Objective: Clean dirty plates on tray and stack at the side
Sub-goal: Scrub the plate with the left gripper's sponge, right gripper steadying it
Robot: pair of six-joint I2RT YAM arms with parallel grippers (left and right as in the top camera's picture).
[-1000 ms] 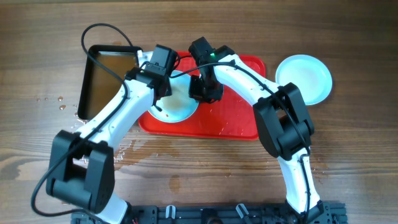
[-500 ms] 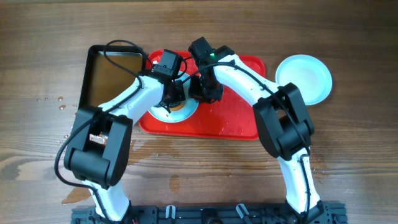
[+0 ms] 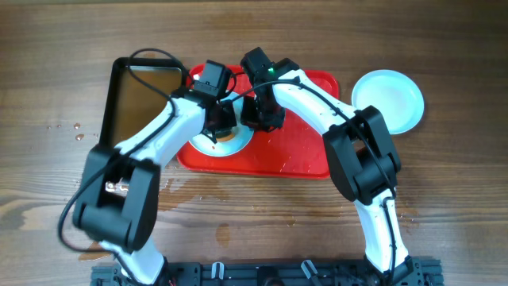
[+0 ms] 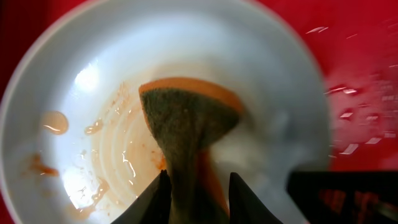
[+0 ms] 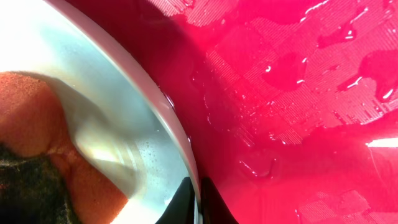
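Orange sponge (image 4: pixel 186 118) masks plate (image 4: pixel 186 43) centre, rim cropped

Arms (image 3: pixel 305 95) over plate (image 3: pixel 242 144); tray's (image 3: pixel 302 152) right half free.

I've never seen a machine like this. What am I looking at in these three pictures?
Two white robot arms work at a wooden table. The wide picture looks down from above; the two close-ups come from a camera on each wrist. On the table lie a red tray, a black pan of brownish water and a clean-looking plate. The left tool pinches a sponge against a sauce-smeared plate on the tray; the right tool grips that plate's rim.
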